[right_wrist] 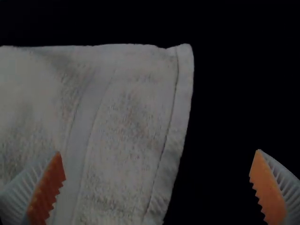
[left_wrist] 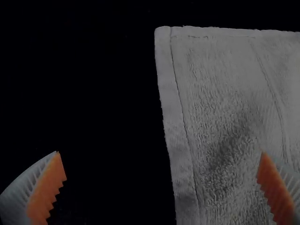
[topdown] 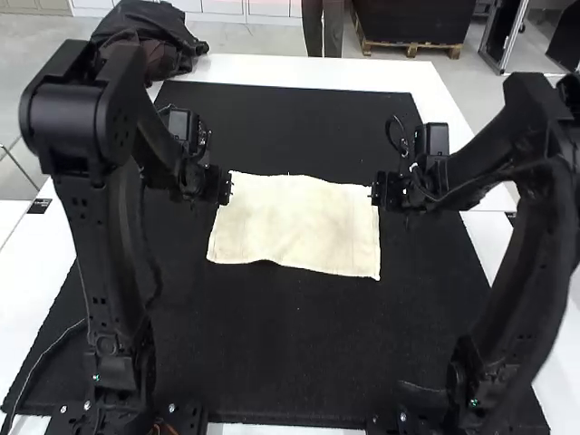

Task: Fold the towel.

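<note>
Count one pale towel (topdown: 294, 222), lying flat on one black mat (topdown: 281, 344). See its opposite ends flanked by the left gripper (topdown: 227, 186) and right gripper (topdown: 375, 194) — each with two fingers spread apart.

The high view looks forward and down from above and behind the left arm (topdown: 111, 263) and right arm (topdown: 530, 263), well back. Each wrist view looks down from close over its own arm's end of the towel (topdown: 294, 222), an end the high view shares.
</note>
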`<move>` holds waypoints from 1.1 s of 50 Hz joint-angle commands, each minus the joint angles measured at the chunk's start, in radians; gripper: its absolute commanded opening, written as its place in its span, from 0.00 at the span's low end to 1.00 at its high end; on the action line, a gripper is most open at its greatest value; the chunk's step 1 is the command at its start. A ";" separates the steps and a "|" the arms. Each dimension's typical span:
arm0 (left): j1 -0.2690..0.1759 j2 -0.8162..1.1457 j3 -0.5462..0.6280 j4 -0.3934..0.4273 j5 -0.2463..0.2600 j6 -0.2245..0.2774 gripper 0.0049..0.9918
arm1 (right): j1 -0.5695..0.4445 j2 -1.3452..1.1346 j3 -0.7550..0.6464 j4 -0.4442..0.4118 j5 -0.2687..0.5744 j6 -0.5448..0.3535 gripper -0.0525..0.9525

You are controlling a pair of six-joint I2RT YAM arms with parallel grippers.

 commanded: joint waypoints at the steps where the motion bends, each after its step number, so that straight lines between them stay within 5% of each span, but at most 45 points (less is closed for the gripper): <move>1: -0.005 0.027 0.049 0.001 0.013 0.029 0.97 | 0.013 0.041 0.053 0.009 0.012 0.009 0.96; 55: -0.031 0.223 0.207 0.008 0.010 0.040 0.97 | 0.036 0.294 0.205 0.018 0.002 0.025 0.96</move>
